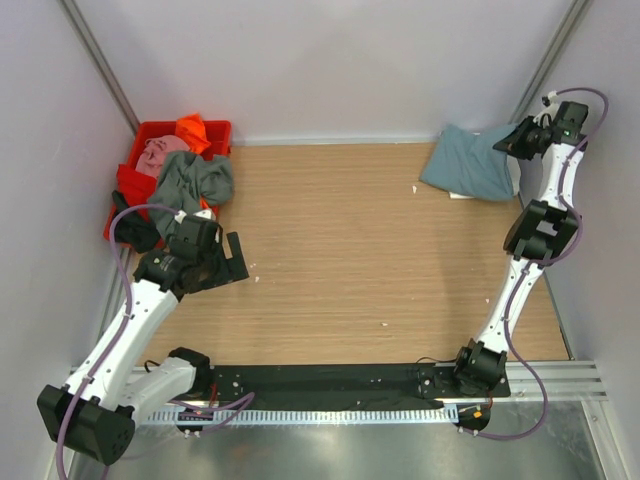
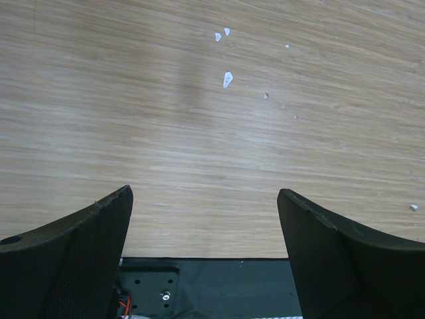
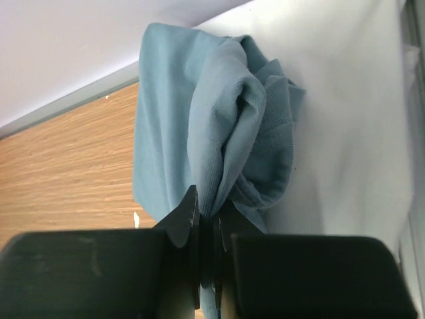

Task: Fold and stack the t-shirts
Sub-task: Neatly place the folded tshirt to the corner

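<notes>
The teal-blue t-shirt (image 1: pixel 470 162) lies bunched at the table's far right corner, partly lifted. My right gripper (image 1: pixel 512 140) is shut on a bunched fold of it (image 3: pixel 219 139), cloth pinched between the jaws (image 3: pixel 208 219). A white cloth edge (image 1: pixel 462 195) peeks out under the blue shirt. Grey-green (image 1: pixel 192 180), pink (image 1: pixel 160 152) and orange (image 1: pixel 193 130) t-shirts are piled in the red tub (image 1: pixel 140 140) at the far left. My left gripper (image 1: pixel 232 262) is open and empty, near the tub, over bare wood (image 2: pixel 204 219).
White walls enclose the table on the left, back and right. The back wall is right behind the held shirt. Small white scraps (image 2: pixel 227 78) lie on the wood. A black base strip (image 1: pixel 330 385) runs along the near edge.
</notes>
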Available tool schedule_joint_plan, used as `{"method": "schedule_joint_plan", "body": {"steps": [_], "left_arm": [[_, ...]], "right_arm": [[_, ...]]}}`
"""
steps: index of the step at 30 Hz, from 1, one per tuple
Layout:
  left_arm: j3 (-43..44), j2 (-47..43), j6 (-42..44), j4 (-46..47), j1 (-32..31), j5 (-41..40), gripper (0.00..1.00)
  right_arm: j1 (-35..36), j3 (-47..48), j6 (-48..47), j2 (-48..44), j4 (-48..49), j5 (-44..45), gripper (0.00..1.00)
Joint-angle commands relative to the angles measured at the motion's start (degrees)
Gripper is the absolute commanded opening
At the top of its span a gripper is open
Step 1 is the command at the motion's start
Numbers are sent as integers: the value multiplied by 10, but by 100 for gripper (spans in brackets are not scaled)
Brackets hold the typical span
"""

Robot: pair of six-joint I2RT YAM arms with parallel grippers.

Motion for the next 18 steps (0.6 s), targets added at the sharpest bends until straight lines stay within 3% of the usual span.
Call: {"method": "schedule_joint_plan", "body": {"steps": [1, 8, 15, 16, 17, 18], "left_arm": [[2, 0, -7, 12, 5, -7, 90], [2, -2, -7, 12, 5, -9, 90], [2, -3, -8, 11, 5, -12, 90], [2, -3, -8, 11, 5, -11, 90], [2, -1, -8, 11, 5, -11, 90], [2, 1, -8, 11, 5, -11, 90]], "right_arm": [[7, 27, -32, -80, 5, 65, 1], [10, 0, -47, -94, 105, 113, 1], [12, -27, -69, -44, 192, 166, 3], [14, -32, -67, -32, 206, 184, 7], [20, -32, -68, -26, 221, 198, 33], [23, -30, -70, -20, 228, 216, 47]]}}
